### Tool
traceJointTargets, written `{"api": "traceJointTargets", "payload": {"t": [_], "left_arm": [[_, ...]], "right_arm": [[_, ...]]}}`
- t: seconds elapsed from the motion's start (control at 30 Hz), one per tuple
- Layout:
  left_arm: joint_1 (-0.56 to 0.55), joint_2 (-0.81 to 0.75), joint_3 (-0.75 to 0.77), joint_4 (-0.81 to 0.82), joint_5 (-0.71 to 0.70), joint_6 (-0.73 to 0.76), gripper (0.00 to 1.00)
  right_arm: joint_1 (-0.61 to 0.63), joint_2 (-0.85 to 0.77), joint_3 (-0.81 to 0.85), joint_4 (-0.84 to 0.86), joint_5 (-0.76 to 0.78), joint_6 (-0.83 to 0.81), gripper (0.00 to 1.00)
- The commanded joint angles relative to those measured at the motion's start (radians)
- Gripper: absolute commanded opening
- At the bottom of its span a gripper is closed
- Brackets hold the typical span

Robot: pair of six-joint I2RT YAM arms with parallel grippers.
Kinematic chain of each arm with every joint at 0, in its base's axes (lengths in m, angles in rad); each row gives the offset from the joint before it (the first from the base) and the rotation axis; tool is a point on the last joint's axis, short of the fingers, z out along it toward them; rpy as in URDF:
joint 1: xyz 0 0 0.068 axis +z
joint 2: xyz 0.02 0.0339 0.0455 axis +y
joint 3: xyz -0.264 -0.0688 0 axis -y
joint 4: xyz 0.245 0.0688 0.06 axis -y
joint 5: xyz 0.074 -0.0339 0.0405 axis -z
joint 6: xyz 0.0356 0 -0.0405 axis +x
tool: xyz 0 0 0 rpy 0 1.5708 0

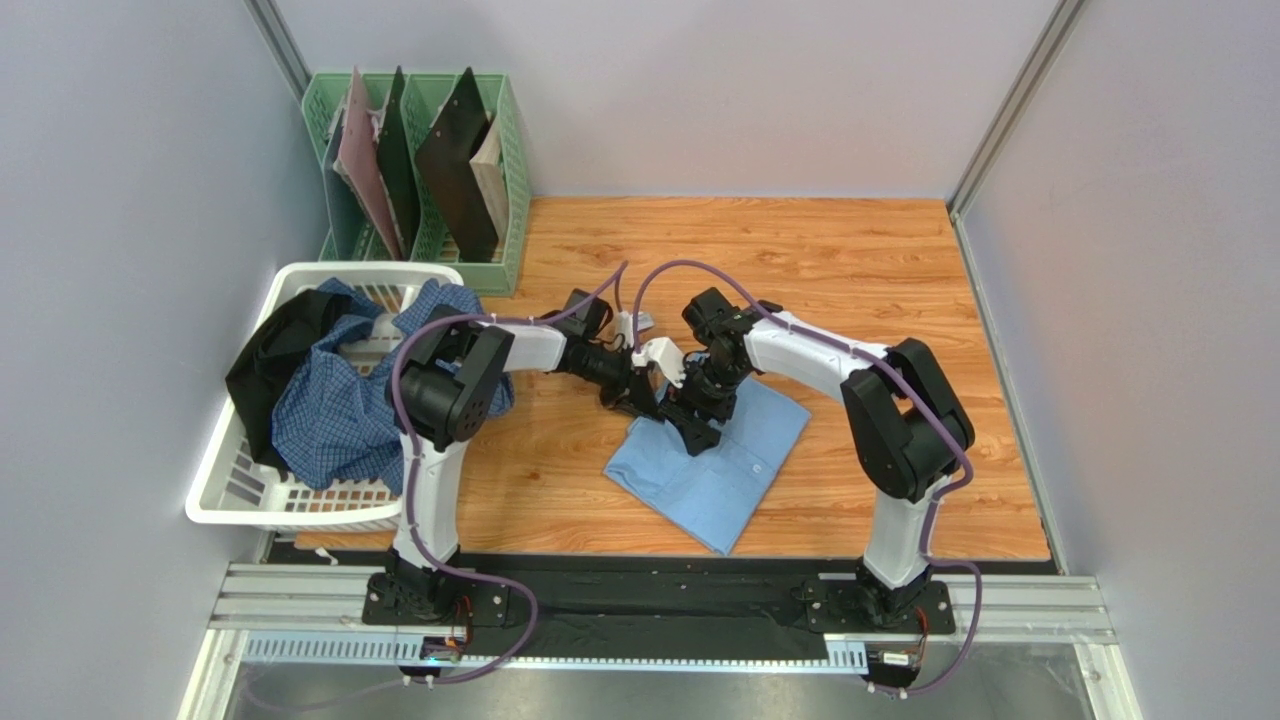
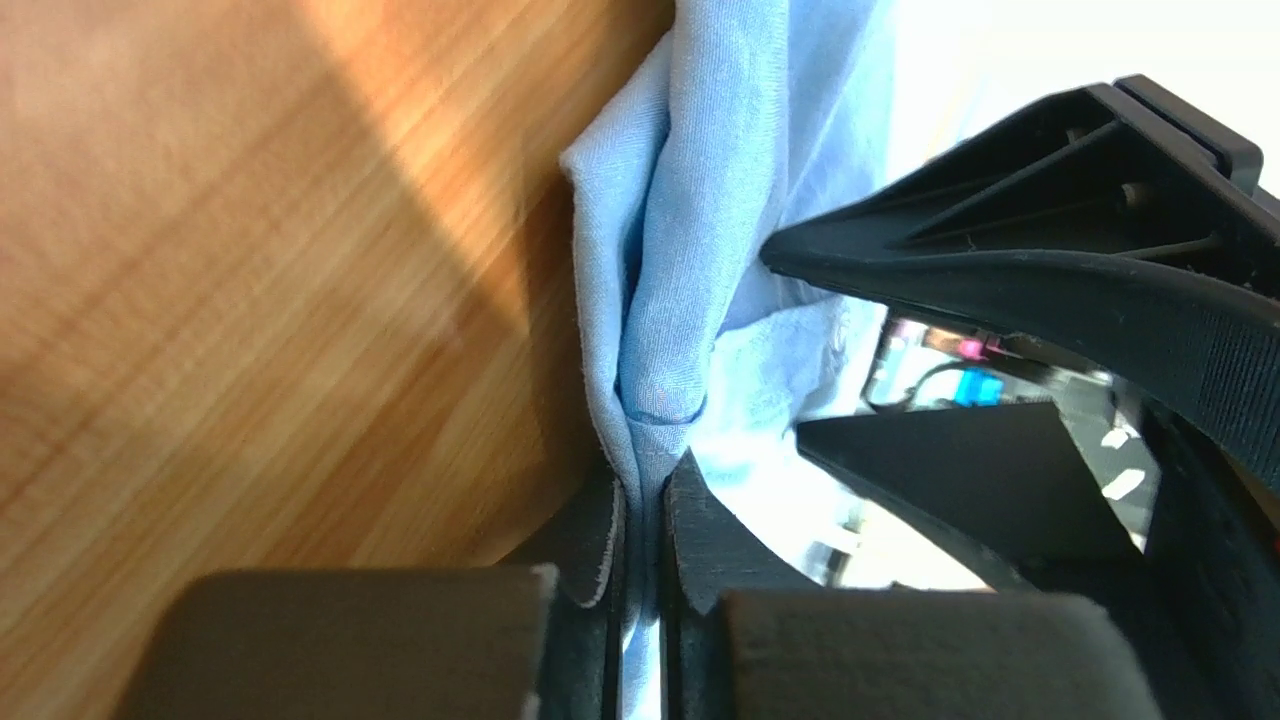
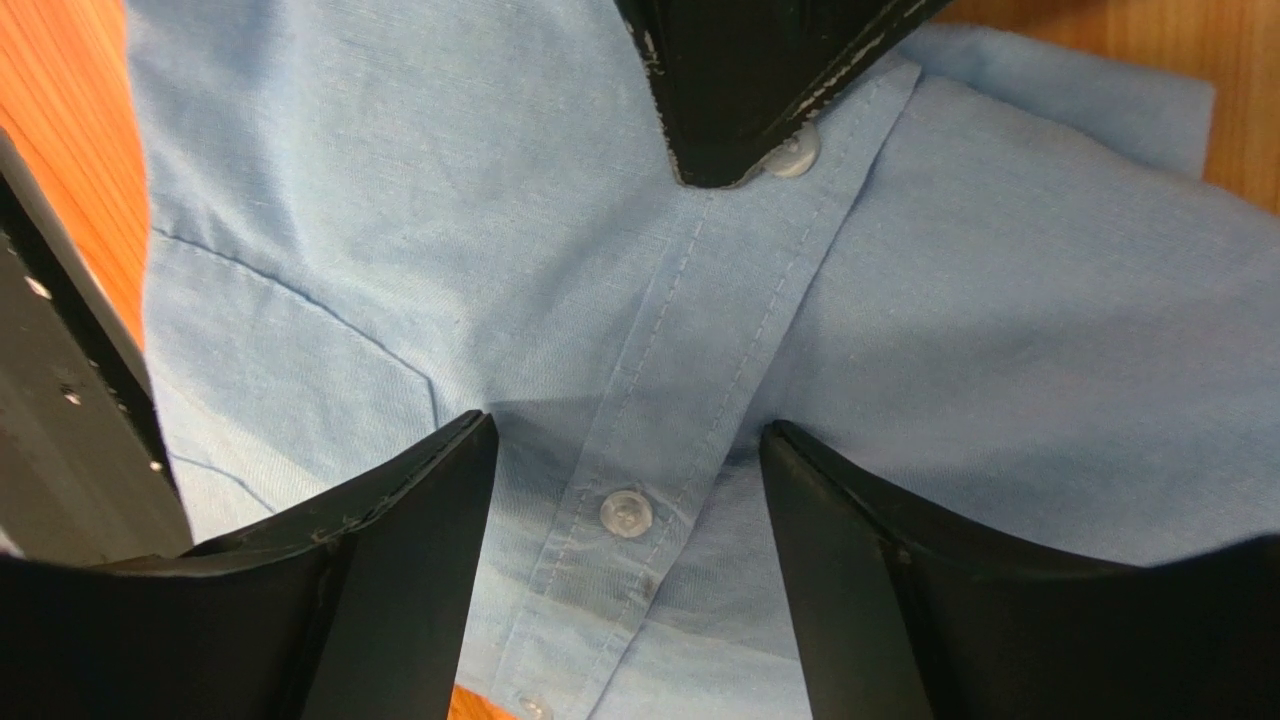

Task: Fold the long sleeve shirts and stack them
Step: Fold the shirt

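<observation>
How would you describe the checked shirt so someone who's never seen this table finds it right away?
Find the white laundry basket at the left edge of the wooden table, in front of the green file rack. The checked shirt is heaped inside it, beside a black garment. It is the only patterned cloth; the light blue shirt mid-table is plain.

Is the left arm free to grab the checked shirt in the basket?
Probably not yet: the left gripper is shut on the light blue shirt. The checked shirt itself lies exposed.
</observation>
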Motion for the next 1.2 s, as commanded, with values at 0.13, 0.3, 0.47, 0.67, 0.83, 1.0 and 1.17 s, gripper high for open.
{"api": "traceJointTargets", "payload": {"t": [0.13,0.3,0.47,0.67,0.83,1.0,1.17], "left_arm": [[0.035,-0.157,0.313,-0.504,-0.348,0.454,0.00],[0.035,-0.111,0.771,-0.863,-0.556,0.785,0.00],[0.013,-0.016,1.206,-0.973,-0.812,1.161,0.00],[-0.106,-0.074,0.935,-0.728,-1.054,1.440,0.00],[-0.208,-0.090,0.617,-0.505,-1.153,1.457,0.00],[-0.363,-0.071,0.363,-0.445,-1.196,1.256,0.00],[-0.467,-0.077,0.381,-0.584,-1.086,1.027,0.29]], "right_arm": [[-0.201,-0.152,-0.005,-0.054,-0.129,0.281,0.78],[-0.417,-0.238,-0.064,-0.051,-0.202,0.373,0.79],[-0.537,-0.316,-0.093,-0.054,-0.215,0.384,0.79],[-0.592,-0.348,-0.119,-0.054,-0.237,0.400,0.79],[-0.634,-0.348,-0.137,-0.056,-0.243,0.407,0.79],[-0.641,-0.353,-0.143,-0.063,-0.241,0.400,0.79],[-0.641,-0.326,-0.093,-0.086,-0.261,0.389,0.79]]}}
